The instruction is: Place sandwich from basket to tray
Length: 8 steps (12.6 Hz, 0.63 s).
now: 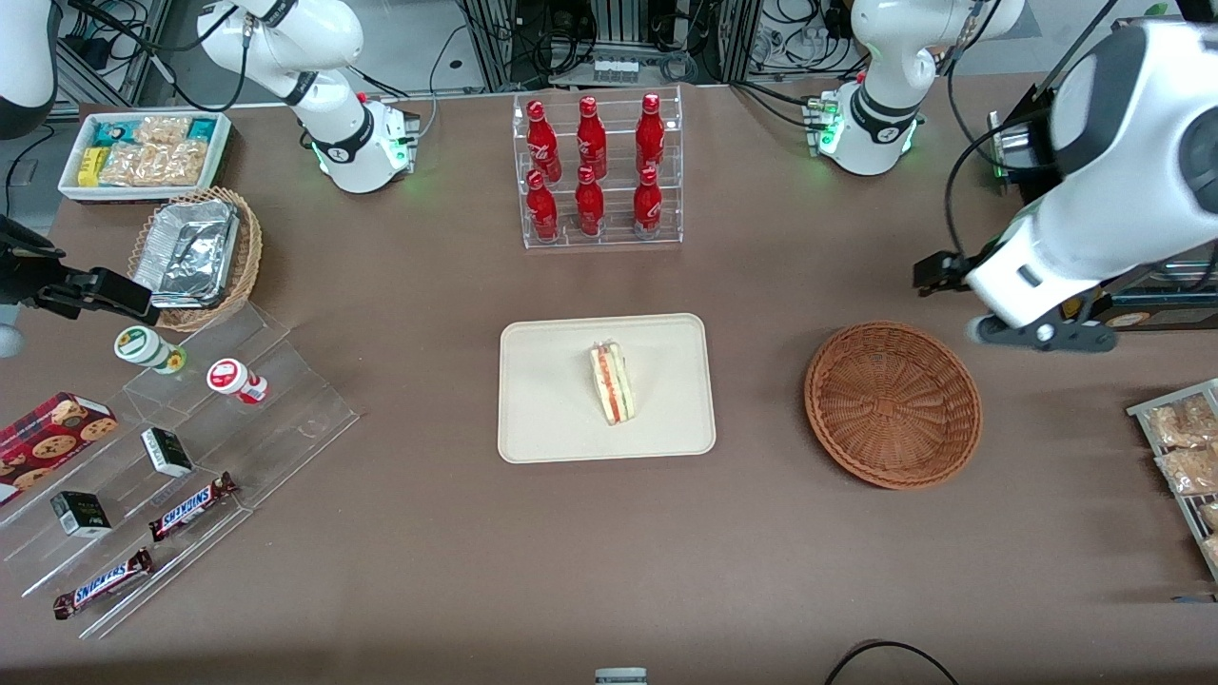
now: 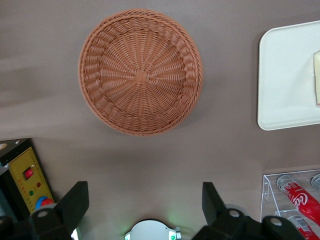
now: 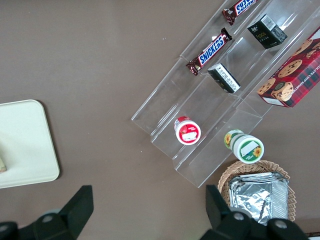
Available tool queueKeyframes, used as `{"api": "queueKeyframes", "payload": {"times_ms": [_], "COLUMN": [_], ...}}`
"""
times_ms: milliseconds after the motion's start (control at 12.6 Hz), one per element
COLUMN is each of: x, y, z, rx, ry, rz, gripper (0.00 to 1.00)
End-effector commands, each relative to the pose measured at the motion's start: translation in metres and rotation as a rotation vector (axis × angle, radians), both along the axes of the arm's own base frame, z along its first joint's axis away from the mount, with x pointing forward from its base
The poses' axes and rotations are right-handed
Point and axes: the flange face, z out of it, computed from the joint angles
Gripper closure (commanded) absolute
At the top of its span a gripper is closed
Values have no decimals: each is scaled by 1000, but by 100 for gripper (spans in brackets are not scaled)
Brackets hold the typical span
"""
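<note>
Sandwich (image 1: 612,382), a white-bread wedge with red and yellow layers, lies on the flat cream tray (image 1: 542,428) at mid-counter. Round woven reddish-brown basket (image 1: 893,404) sits beside the tray toward the working arm's end, holding nothing. Jaws (image 2: 145,200) hover above the counter (image 1: 428,552) near the basket, spread wide, gripping nothing.

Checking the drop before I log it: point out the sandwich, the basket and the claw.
sandwich (image 1: 612,382), front view, its filling edge.
basket (image 2: 141,76), left wrist view, woven centre.
claw (image 2: 145,206), left wrist view, open, above the table beside the basket, midway between fingertips.
</note>
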Motion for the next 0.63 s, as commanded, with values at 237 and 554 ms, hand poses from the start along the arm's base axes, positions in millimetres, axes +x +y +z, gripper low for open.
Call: {"api": "queueKeyframes", "payload": {"times_ms": [237,554], "x": [-22,-22], "y": [19,36], "z": [24,33], "rx": [11,10], "ry": [-17,-43], "rz": [19,51], "gripper": [0,0]}}
